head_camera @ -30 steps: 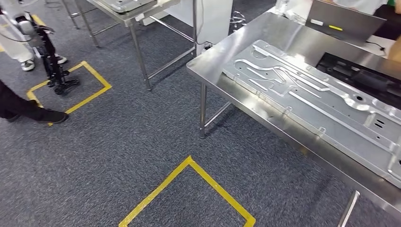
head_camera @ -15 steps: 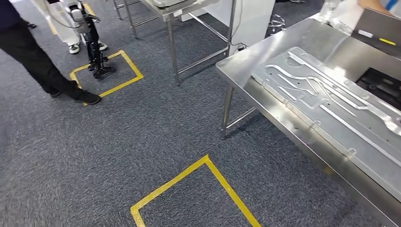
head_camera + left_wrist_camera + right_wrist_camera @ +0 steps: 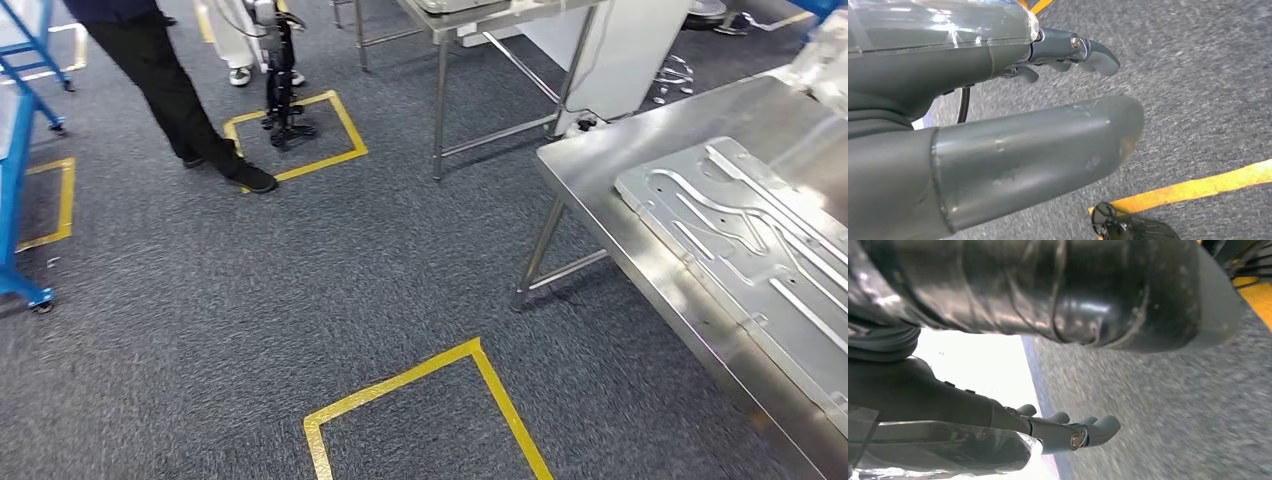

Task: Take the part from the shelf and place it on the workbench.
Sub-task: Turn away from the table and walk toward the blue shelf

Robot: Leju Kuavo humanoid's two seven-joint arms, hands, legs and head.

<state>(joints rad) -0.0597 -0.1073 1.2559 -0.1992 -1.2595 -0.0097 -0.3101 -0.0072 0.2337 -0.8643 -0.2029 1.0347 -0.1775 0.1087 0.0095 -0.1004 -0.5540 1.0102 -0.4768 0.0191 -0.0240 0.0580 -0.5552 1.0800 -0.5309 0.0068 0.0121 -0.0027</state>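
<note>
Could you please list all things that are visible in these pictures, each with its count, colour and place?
Workbench: one, bare steel, right side of the head view.
Pressed metal part: one, silver, lying flat on the workbench.
Second steel table: one, silver, top centre.
Tape squares on carpet: at least four, yellow; one in front, one far with another robot's feet inside, one at left, more at top left.
Racks on wheels: two, blue, left edge.
Office chair base: one, silver, behind the white panel.
People: two, one in dark trousers and shoes, one in white trousers, top left.
Left hand: grey, hanging over carpet, holding nothing.
Right hand: grey, hanging over carpet, holding nothing.
</note>
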